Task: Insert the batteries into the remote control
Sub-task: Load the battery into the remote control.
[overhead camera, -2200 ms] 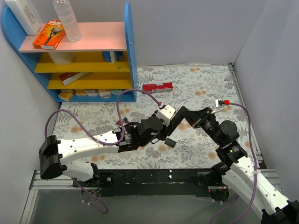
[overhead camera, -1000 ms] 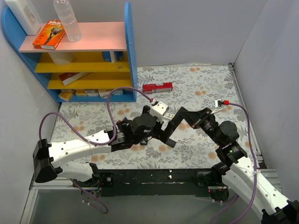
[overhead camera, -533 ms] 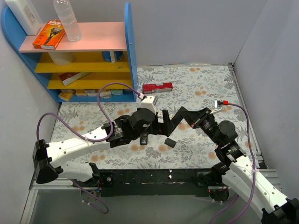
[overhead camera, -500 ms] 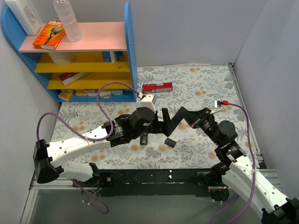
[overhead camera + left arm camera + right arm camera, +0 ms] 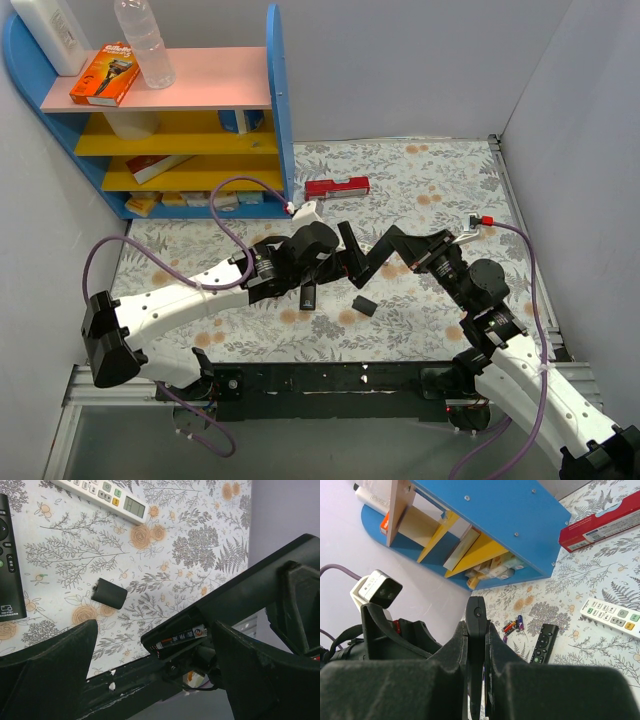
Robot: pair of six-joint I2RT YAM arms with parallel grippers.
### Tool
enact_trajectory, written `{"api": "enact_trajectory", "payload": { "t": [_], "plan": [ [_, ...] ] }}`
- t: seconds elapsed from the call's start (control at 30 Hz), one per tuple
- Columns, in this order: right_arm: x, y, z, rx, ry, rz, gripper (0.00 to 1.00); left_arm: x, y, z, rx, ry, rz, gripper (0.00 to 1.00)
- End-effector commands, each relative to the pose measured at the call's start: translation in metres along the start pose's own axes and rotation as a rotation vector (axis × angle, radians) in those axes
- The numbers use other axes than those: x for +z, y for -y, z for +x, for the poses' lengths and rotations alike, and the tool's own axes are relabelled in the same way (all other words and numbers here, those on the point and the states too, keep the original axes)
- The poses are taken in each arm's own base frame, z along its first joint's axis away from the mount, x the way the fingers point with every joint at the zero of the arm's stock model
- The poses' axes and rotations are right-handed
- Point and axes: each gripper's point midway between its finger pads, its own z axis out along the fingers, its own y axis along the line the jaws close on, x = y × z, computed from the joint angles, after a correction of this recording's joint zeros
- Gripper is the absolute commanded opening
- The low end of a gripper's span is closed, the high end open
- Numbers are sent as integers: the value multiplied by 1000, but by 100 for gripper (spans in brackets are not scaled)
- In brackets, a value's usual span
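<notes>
Honestly, I worry my wide-open left gripper (image 5: 155,630) clips the remote control (image 5: 220,602) clamped in my right gripper (image 5: 477,625), popping its uncovered battery (image 5: 180,637) off the near edge of the table (image 5: 430,180).

Worktop (image 5: 440,180) with a floral print in grey and orange, enclosed by plain pale walls (image 5: 400,70) at left, rear and right. A blue shelf unit (image 5: 279,110), with one pink shelf (image 5: 215,85) above two yellow shelves (image 5: 180,145), stands in the far-left corner. Lighting is even and diffuse.
</notes>
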Motion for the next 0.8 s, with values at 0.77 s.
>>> {"api": "enact_trajectory", "payload": {
  "t": [0.77],
  "plan": [
    [1, -1, -11, 36, 69, -2, 1, -5, 11, 3, -82, -22, 76, 90]
  ]
}}
